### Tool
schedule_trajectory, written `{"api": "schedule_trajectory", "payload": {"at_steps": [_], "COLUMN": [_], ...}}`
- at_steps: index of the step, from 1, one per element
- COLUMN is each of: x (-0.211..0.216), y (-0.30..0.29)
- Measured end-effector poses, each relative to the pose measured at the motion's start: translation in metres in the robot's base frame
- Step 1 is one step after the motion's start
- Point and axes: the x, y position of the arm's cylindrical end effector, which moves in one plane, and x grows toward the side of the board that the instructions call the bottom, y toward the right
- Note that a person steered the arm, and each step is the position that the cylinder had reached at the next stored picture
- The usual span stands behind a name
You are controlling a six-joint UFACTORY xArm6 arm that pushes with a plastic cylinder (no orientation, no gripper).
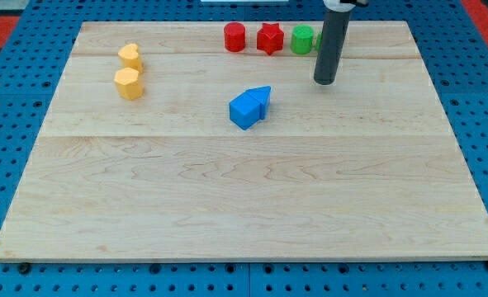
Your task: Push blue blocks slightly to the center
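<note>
The desk (244,206) is a pale wooden board lying on a blue pegboard (12,99) that shows past all four of its edges.

Toward the view's left, two yellow blocks sit near the top. The yellow heart block (130,55) is nearer the top edge, and the yellow hexagon block (129,83) is just below it, close by or touching. Both stand a little way in from the board's left edge, with bare wood to their right.

Near the middle, slightly above centre, the two blue blocks press together. The blue cube (244,110) is on the view's left and lower, and the blue triangular block (262,99) touches it on the upper right. Wood lies open on every side of the pair, and the whole lower half of the board is bare down to the bottom edge.

Along the top edge runs a row: a red cylinder block (234,37), a red star-shaped block (269,38) and a green block (303,39), each just beside the next. A second green block to its right is mostly hidden by the rod.

My tip (324,82) rests on the wood below and right of the first green block, up and to the right of the blue pair and apart from it. The arm has no jaws, only this dark rod. To its right, bare wood runs to the right edge.
</note>
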Motion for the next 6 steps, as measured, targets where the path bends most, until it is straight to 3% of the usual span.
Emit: {"api": "schedule_trajectory", "payload": {"at_steps": [3,4,6], "x": [0.014,0.019,-0.028], "y": [-0.039,-0.101,-0.209]}}
